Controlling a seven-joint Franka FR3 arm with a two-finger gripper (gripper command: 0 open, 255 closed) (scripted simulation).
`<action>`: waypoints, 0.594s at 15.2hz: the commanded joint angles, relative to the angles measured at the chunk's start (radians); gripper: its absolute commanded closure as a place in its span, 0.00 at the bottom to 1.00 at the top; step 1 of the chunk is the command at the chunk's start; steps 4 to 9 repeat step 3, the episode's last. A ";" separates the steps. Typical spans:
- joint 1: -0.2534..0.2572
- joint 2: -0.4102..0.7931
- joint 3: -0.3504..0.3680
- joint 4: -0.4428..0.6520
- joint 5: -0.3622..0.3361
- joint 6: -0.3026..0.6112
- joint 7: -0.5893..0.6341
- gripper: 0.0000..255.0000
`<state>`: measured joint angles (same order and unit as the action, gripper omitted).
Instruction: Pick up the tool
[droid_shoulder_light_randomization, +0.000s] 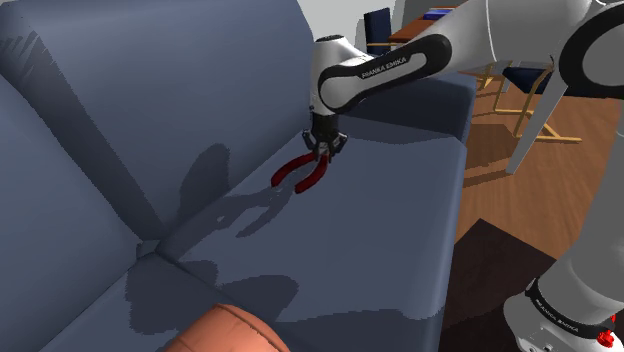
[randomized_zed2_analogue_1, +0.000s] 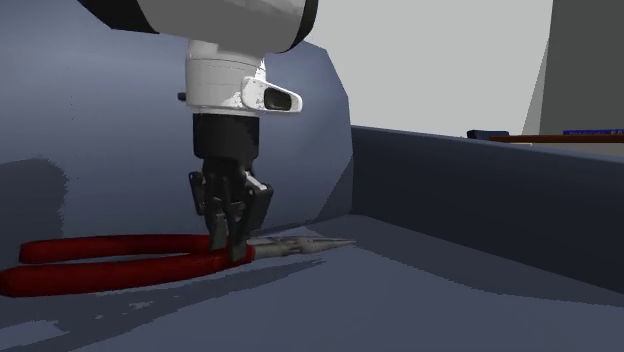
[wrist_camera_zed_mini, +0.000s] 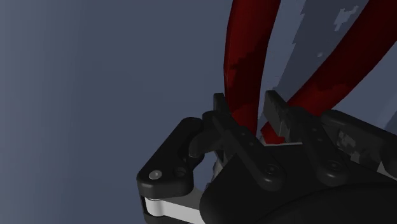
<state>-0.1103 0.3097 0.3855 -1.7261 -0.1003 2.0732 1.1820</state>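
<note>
Sofa (droid_shoulder_light_randomization: 400, 240), slate-blue: red-handled pliers (randomized_zed2_analogue_1: 110, 244) on seat near the armrest; rounded orange-brown cushion (droid_shoulder_light_randomization: 235, 330) toward the opposite end.

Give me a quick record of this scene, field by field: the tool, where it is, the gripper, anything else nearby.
Tool: pliers, red handles, grey nose
Surface: blue-grey sofa seat
Gripper: gripper pointing down, clasping one red handle near the pivot
Lifted: cannot tell
Nearby: orange-brown rounded thing at the shoulder view's bottom edge
</note>
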 joint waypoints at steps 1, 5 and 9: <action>-0.002 -0.010 0.001 0.014 0.005 -0.023 -0.004 1.00; -0.002 -0.011 0.001 0.015 0.005 -0.024 -0.004 1.00; -0.002 -0.011 0.001 0.015 0.005 -0.024 -0.004 1.00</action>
